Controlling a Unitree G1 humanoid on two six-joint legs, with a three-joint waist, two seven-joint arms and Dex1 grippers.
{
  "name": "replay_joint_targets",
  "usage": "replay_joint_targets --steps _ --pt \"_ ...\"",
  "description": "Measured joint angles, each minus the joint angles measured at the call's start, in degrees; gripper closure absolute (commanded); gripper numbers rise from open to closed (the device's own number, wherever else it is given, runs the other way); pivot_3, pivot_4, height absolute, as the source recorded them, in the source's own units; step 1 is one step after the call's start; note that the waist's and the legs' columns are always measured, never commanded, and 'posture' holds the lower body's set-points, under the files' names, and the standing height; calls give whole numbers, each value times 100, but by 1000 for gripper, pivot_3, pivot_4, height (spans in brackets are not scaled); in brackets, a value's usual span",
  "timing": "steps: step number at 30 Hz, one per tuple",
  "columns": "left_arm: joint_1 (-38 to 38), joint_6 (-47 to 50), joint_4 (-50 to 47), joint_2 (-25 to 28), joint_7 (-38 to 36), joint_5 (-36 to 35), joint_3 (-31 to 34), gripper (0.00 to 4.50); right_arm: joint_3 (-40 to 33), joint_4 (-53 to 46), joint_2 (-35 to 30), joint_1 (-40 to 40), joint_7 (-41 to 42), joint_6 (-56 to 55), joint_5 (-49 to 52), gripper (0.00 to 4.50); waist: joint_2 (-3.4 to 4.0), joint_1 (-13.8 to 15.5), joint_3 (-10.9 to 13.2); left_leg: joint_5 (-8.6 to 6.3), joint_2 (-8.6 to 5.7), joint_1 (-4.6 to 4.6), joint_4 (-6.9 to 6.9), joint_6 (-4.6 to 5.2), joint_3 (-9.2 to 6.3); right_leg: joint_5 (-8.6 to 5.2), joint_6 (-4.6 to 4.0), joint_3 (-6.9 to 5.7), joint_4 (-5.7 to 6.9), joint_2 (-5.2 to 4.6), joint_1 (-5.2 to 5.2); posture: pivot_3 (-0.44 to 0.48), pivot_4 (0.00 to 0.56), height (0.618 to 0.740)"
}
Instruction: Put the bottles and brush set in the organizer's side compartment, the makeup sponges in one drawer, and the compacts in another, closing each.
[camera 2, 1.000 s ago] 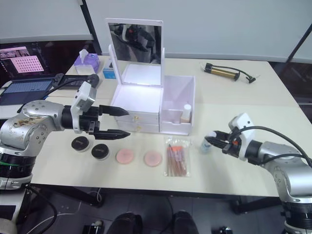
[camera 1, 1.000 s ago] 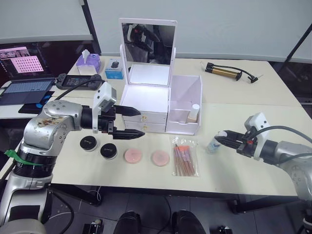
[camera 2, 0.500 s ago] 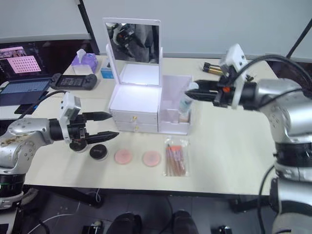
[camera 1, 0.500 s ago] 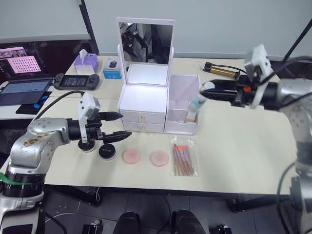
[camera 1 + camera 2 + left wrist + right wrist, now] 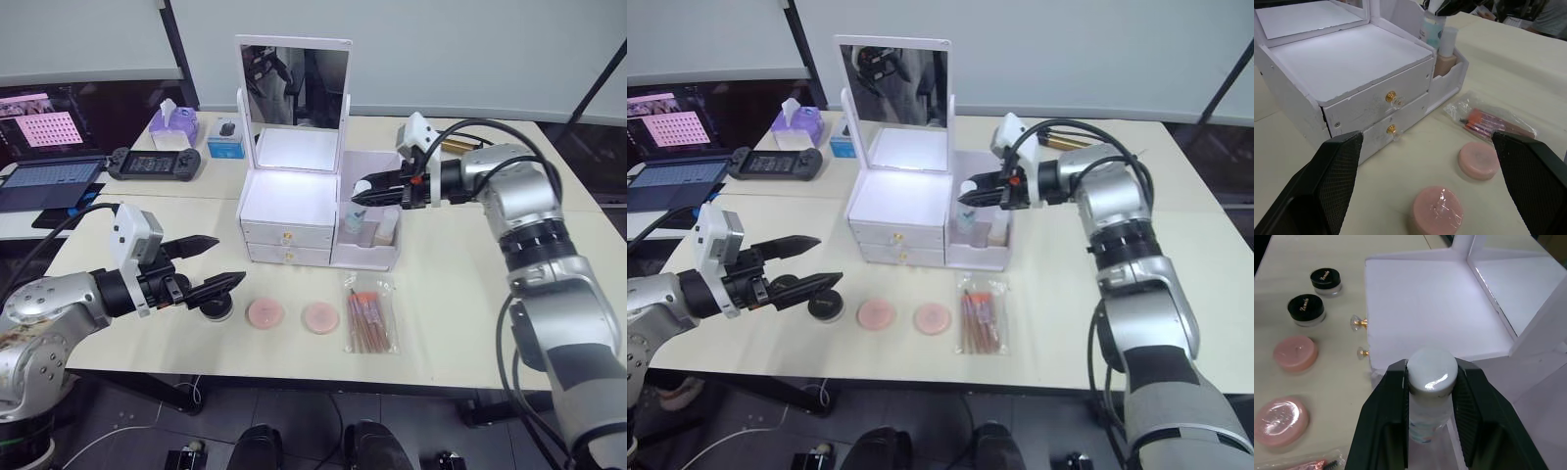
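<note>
- The left gripper (image 5: 211, 272) hovers low over the table's (image 5: 460, 313) near left part, its two black fingers spread wide apart and holding nothing; since half a second ago it has drawn back toward the near edge, away from the drawers.
- One black compact (image 5: 216, 307) sits just past those fingertips, partly hidden by them; the second compact (image 5: 1326, 280) shows clearly from the right wrist, beside its twin.
- At 3 o'clock from the compacts lie the two pink makeup sponges (image 5: 265, 313), side by side and apart, unmoved.
- At 3 o'clock from the sponges lies the brush set (image 5: 368, 315), flat in its clear packet, untouched.
- Behind these stands the organizer (image 5: 291, 211), both front drawers shut, mirror upright at 12 o'clock.
- In its side bin stands the beige bottle (image 5: 1444, 58), its lower part hidden by the bin wall.
- The right gripper (image 5: 359, 193) is clamped on the white cap of the clear bottle (image 5: 1429, 404), holding it upright in the side bin beside the beige one; whether its base touches the floor is hidden.
- Half a second ago this gripper held the bottle higher, at the bin's outer edge; now it is lower and further inside.
</note>
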Motion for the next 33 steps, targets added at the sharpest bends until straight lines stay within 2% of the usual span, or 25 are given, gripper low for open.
replay_joint_targets --steps 10,20,21,27,31,33 --pt "406 163 -248 1 403 -388 238 0 40 1649 515 -268 105 -1074 -802 3609 1 -30 0 5 2 4 -3 -10 1 1 -3 2 2 2 -1 0 150 706" --pt "605 189 -292 103 535 -668 374 0 -261 2088 625 -535 238 -1323 -983 173 4 -28 2 7 2 4 -4 -14 1 1 -4 2 2 1 -2 0 150 706" --pt "605 151 -273 124 522 -659 383 0 -322 2077 587 -597 271 -1311 -969 36 4 -27 2 7 2 4 -5 -14 1 1 -5 0 1 1 -2 0 150 706" --pt "611 -224 316 204 392 -342 576 0 -837 1615 88 -721 652 -814 -600 36 5 -11 2 6 1 4 -5 -13 2 0 -6 -4 0 -1 0 0 150 706" --pt "460 -969 1414 219 288 201 883 0 -1205 854 -649 -353 720 -375 -338 36 3 5 2 4 2 4 -6 -10 2 0 -6 -15 -6 -4 4 0 150 706" --pt "465 -1365 2197 360 161 487 1084 0 -1428 509 -1073 143 680 -178 -236 36 2 -1 1 2 3 4 -6 -7 4 -1 -7 -16 -7 -5 4 0 150 706"
